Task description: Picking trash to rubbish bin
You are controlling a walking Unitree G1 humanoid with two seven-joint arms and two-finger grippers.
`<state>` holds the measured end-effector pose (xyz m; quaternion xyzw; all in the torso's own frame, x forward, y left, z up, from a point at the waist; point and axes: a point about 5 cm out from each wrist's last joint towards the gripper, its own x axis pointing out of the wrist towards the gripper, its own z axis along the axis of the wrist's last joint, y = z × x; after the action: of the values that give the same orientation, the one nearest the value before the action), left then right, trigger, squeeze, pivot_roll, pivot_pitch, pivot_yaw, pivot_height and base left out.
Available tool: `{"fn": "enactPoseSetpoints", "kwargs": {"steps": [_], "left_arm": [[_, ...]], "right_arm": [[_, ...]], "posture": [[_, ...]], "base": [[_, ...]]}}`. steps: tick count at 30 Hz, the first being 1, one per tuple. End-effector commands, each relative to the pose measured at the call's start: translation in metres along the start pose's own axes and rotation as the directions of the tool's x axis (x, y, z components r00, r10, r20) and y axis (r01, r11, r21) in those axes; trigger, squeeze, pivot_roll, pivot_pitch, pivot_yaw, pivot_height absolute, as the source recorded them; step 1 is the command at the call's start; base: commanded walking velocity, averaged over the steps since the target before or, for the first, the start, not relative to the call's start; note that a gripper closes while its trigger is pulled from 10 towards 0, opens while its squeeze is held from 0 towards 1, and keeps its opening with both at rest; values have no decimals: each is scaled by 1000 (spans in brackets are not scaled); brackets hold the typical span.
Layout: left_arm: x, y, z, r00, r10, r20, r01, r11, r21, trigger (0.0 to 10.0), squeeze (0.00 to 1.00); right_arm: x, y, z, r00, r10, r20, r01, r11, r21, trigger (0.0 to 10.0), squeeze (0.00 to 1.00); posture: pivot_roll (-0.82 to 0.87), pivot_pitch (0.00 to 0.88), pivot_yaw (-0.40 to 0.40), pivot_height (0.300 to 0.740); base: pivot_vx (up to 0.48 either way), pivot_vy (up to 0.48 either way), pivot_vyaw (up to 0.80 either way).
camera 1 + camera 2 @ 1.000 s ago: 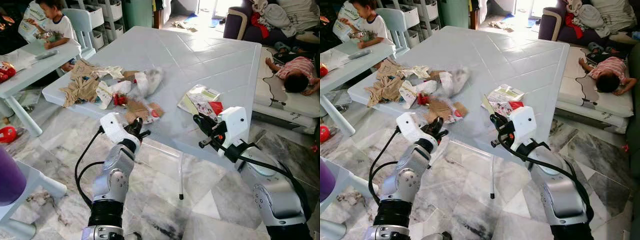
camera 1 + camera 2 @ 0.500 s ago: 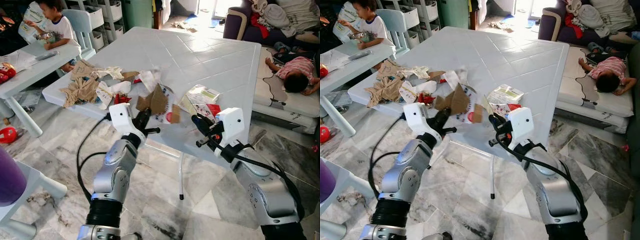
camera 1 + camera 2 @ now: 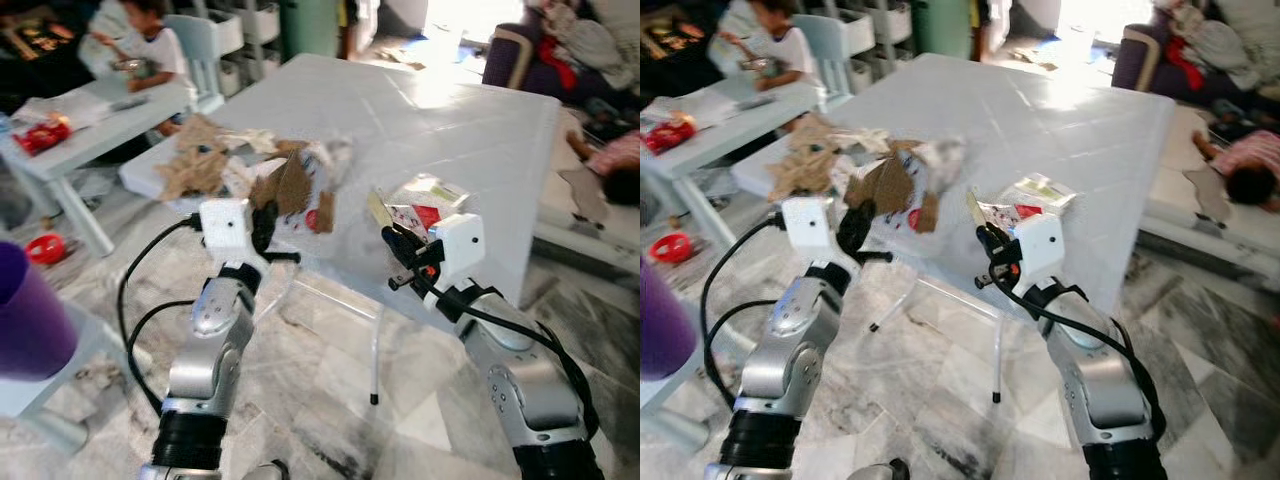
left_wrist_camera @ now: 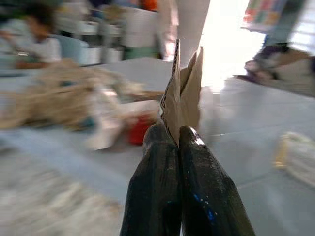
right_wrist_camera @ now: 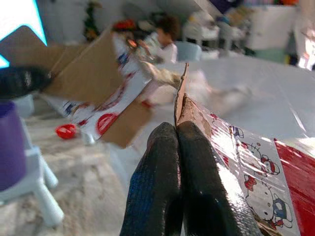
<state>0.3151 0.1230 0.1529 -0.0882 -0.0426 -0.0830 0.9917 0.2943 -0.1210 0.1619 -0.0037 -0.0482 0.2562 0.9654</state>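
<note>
Fingers (image 4: 197, 167) of both grippers are closed: left gripper (image 3: 265, 215) on torn cardboard (image 3: 290, 185), right gripper (image 3: 392, 240) on printed carton (image 5: 246, 172); carriage to a bin is required next.

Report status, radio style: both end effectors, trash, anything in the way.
Left end effector shut on flattened carton. Right end effector shut on printed packet. Trash pile remains on table.

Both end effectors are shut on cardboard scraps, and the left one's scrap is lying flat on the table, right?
Not quite. The left end effector holds its cardboard scrap lifted off the white table, as the left eye view shows. The right end effector is shut on its printed scrap.
</note>
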Motion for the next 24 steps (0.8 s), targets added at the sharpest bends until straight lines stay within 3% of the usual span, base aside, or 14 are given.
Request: {"fn": "enactPoseSetpoints", "kwargs": {"steps": [1, 24], "left_arm": [[1, -7, 9, 999, -21, 34, 20, 1000, 9, 0, 0], [6, -5, 8, 1000, 11, 12, -11, 1000, -3, 0, 0]], "right_arm": [[2, 0, 0, 1000, 5, -2, -5, 1000, -12, 0, 0], [1, -2, -2, 1000, -5, -1, 5, 1000, -17, 0, 0]], "posture": [[-74, 34, 29, 740], [-85, 45, 29, 740]], "base": [[0, 0, 800], [0, 0, 800]]}}
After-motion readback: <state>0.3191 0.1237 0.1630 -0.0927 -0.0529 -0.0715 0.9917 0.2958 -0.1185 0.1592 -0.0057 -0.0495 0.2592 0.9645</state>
